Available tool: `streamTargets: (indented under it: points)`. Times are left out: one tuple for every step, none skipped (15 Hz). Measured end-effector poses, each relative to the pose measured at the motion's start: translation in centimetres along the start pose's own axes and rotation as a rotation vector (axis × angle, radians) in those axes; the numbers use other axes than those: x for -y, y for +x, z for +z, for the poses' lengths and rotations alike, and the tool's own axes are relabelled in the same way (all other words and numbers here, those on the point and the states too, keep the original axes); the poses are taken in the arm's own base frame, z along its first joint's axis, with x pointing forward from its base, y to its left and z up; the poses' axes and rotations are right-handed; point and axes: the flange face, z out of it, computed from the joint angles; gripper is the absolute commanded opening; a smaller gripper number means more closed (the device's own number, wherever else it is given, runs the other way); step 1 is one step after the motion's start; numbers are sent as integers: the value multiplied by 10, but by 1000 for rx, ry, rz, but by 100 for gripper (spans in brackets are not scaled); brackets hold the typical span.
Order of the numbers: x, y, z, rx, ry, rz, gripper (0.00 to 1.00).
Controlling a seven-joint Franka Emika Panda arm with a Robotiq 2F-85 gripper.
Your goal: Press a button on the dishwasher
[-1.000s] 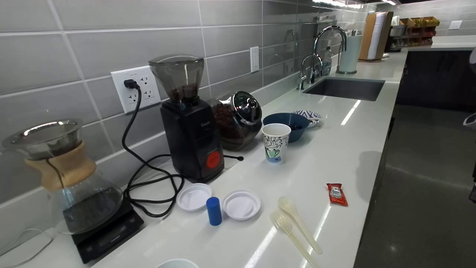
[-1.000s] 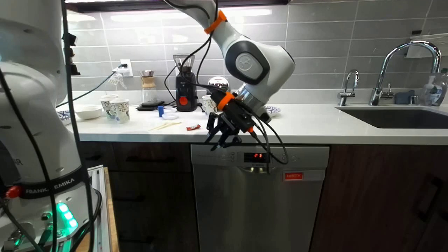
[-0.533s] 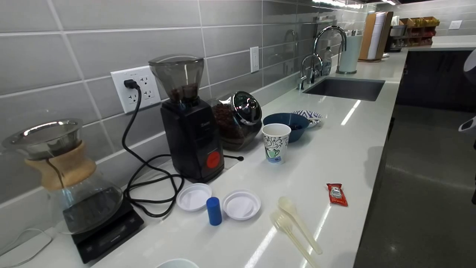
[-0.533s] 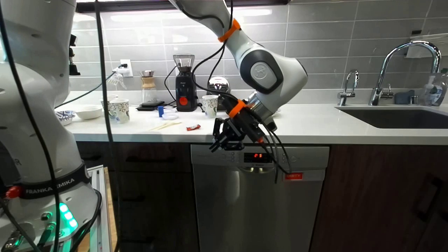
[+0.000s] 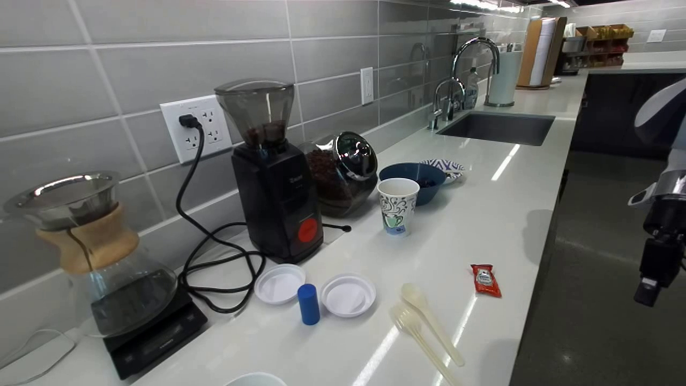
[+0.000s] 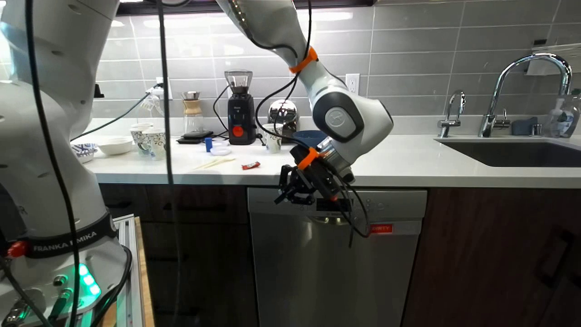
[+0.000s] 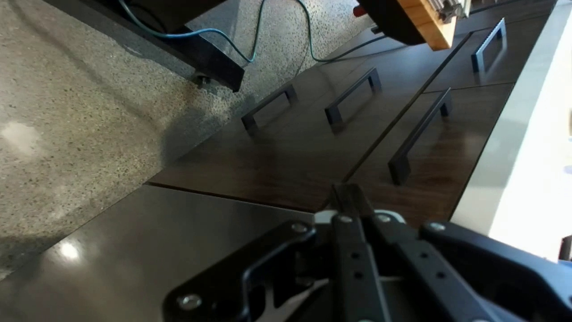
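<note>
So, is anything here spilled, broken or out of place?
I see no spill or damage. Oddest is the bean jar, tilted with its lid facing outward, though perhaps made that way. The black cord sprawls in messy loops, and the robot's cables dangle before the dishwasher.

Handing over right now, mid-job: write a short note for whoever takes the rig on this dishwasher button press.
Hand: shut, no held object seen. In an exterior view it hangs apart from the counter; in the wrist view its tips overlap the dark drawers.
Dishwasher: closed, built in under the counter; control strip along its top, partly hidden by the hand.
Done: hand is near the dishwasher front; no press shows.
Left: choose the button (the task doesn't say which), probably turn the hand toward the strip, move in, press, back off.
</note>
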Motion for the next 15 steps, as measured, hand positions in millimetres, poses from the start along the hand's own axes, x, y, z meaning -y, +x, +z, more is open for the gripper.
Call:
streamTargets:
  points:
    - [-6,8,6,-16,-1,1,0]
    - [-13,17,12,-35,-9,3,0]
    - [-20,24,16,-59,-16,8,0]
    - [-26,30,19,-80,-20,12,0]
    - [-31,34,21,-104,-21,18,0]
    - [-36,38,21,-128,-17,24,0]
    - [-39,40,21,-151,-10,31,0]
    - [-42,42,21,-175,0,38,0]
    - [-44,44,20,-196,10,44,0]
    - [-46,46,20,-216,20,50,0]
    - [-47,48,20,-234,27,57,0]
    - [-48,50,20,-251,34,65,0]
    - [-48,52,20,-265,38,73,0]
    - [-48,54,21,-278,40,80,0]
    - [-48,57,22,-289,43,86,0]
